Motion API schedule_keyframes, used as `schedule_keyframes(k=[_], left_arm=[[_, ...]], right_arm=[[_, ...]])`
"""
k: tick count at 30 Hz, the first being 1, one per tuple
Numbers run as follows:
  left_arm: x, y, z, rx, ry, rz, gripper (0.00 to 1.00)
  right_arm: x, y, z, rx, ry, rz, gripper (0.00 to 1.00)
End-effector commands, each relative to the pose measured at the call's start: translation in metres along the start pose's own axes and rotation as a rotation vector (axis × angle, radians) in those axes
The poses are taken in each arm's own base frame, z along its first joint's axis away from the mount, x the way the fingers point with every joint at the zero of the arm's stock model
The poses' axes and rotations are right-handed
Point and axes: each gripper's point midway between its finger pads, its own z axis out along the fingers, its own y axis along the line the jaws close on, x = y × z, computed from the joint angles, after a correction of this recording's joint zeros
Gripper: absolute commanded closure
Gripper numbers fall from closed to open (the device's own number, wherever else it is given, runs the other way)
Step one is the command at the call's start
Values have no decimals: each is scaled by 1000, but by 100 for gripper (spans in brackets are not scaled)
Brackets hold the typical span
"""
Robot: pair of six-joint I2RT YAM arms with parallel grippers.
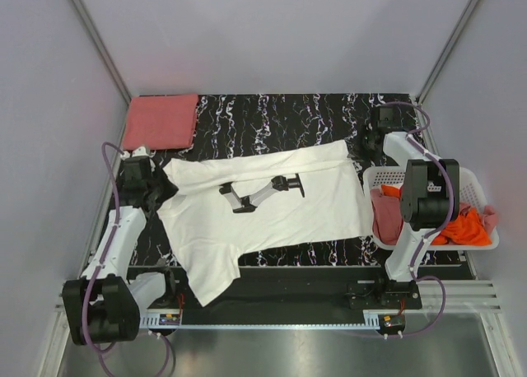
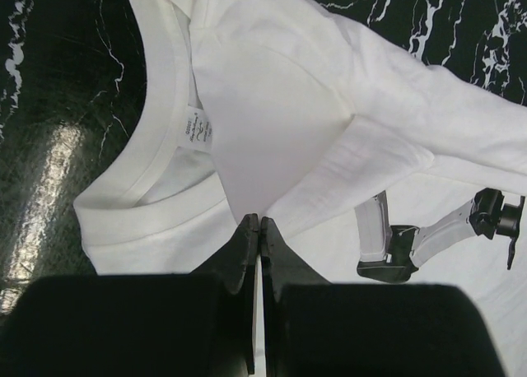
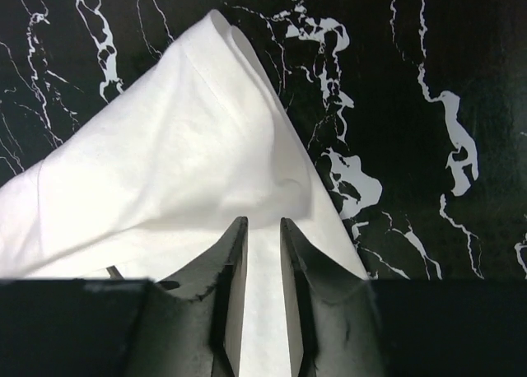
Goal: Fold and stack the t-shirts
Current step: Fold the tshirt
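A cream-white t-shirt (image 1: 321, 204) lies spread across the black marbled table, with a printed robot-arm picture (image 1: 259, 192) on its chest. My left gripper (image 1: 162, 188) is at the collar end. In the left wrist view its jaws (image 2: 259, 221) are pinched shut on a raised fold of the white t-shirt (image 2: 272, 105) beside the neckband. My right gripper (image 1: 360, 151) is at the shirt's far right corner. There the jaws (image 3: 259, 222) stand slightly apart, with white t-shirt cloth (image 3: 165, 163) peaked up in front of them and running between them.
A folded salmon-pink t-shirt (image 1: 160, 122) lies at the table's back left corner. The white slatted basket (image 1: 436, 247) at the right holds an orange t-shirt (image 1: 465, 227) and a pink one (image 1: 383, 212). The right arm's elbow rises over the basket.
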Motion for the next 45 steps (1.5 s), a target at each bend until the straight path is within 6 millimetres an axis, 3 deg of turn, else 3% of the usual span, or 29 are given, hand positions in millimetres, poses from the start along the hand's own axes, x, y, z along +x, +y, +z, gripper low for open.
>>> schedule_keyframes(k=[1,8,10,11,16,21,24,29,32,38,45], left_arm=[[11,-8,8,54,55,-23,100],[27,-3,11,64,97,6,100],[32,-1,10,62,101,16,100],[32,0,10,63,99,26,100],[36,0,5,71,90,58,100],[42,8,3,23,82,45,100],[40,11,2,-8,61,53,100],[44,-2,1,42,82,84,100],[44,-7,-2,65,84,87,100],[46,2,-2,15,79,55,100],[56,4,0,-13,105,47,100]], right_arm=[[-15,7,-19,-6,-36,-24,69],[-28,18,-37,46,-48,108,67],[-24,16,-40,126,-52,204,67],[-24,24,-42,142,-61,228,67],[1,29,-42,288,-8,384,68],[11,44,-37,308,2,392,68],[19,31,-40,403,-11,411,69],[38,12,-42,552,-1,567,72],[40,9,-37,570,-20,630,72],[36,10,-16,573,-44,677,70],[27,12,-11,575,-68,675,70]])
